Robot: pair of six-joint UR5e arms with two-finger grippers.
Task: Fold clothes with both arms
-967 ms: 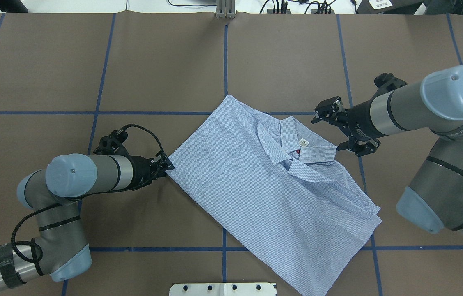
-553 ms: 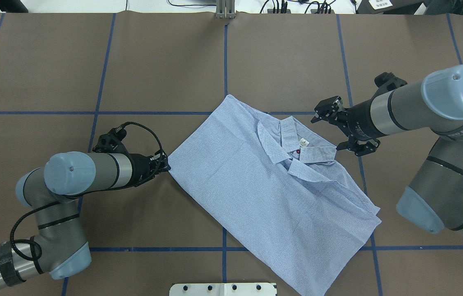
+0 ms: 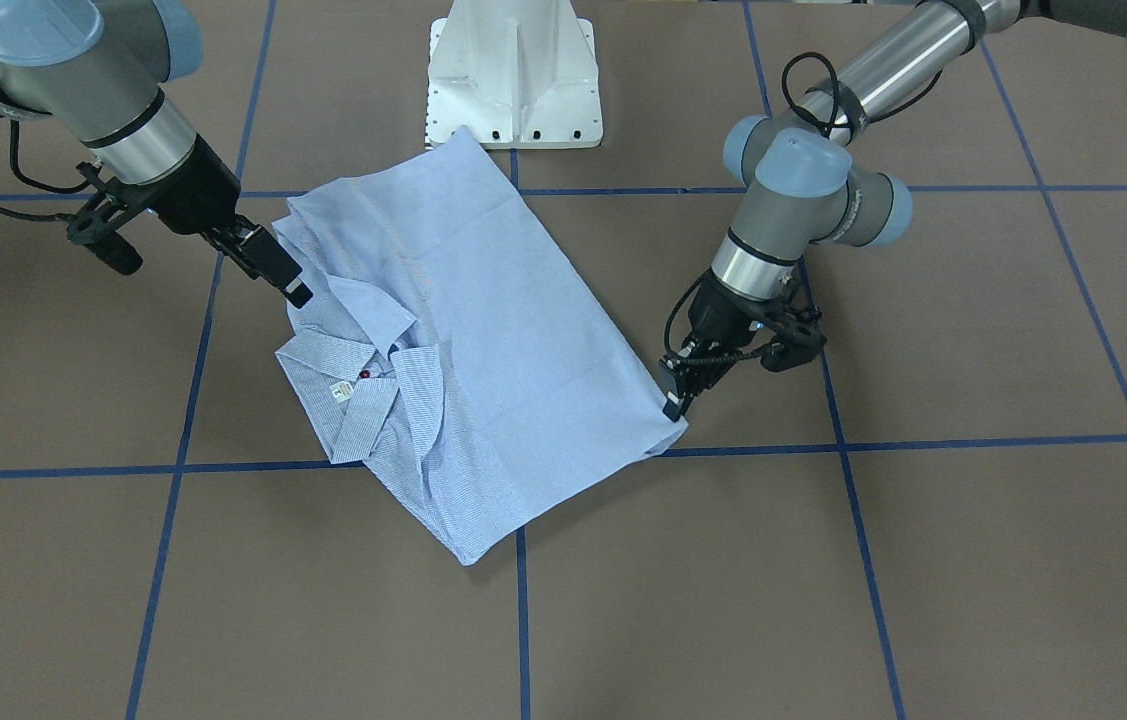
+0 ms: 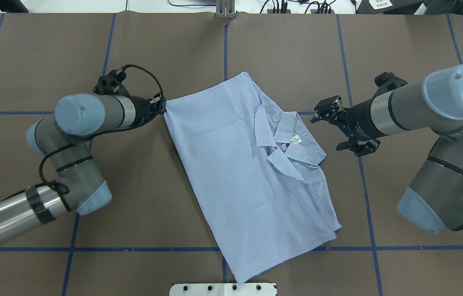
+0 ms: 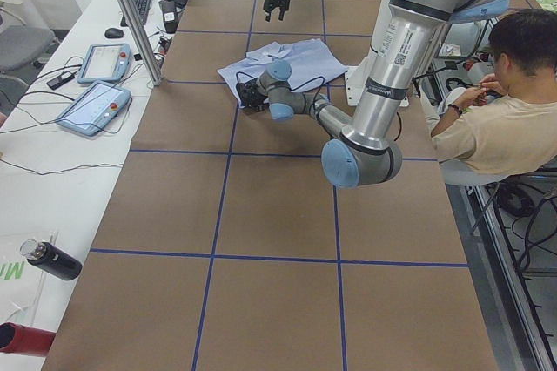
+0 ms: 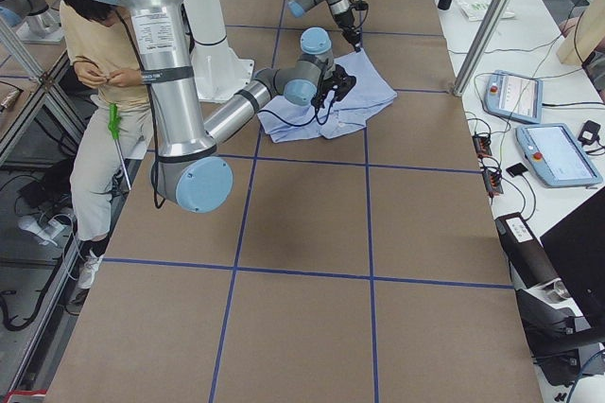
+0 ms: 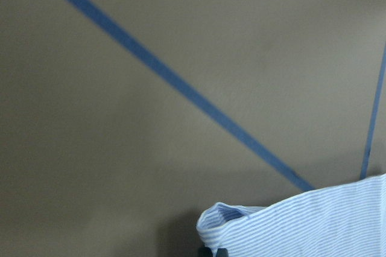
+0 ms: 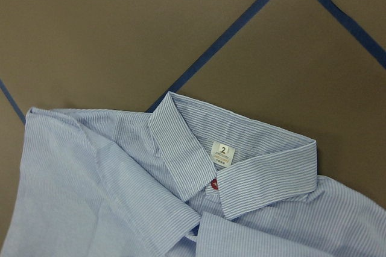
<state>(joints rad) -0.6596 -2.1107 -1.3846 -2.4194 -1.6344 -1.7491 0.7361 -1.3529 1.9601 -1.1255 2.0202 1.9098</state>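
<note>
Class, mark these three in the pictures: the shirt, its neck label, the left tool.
shirt (image 4: pixel 231 172): overhead view, plain middle panel.
label (image 8: pixel 222 153): right wrist view, centre of the white tag.
left tool (image 4: pixel 163 110): overhead view, fingertips at the shirt's corner.

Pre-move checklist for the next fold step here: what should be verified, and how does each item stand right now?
1. Left gripper grips a shirt corner: ok, shut on it.
2. Right gripper ready to grasp: ok, jaws wide apart and empty.
3. Right gripper on cloth: not ok, it is beside the collar and holds nothing.
4. Shirt lying flat: not ok, the cloth is bunched below the collar.
5. Hem clear of the white pedestal base: cannot tell, one corner reaches it.
</note>
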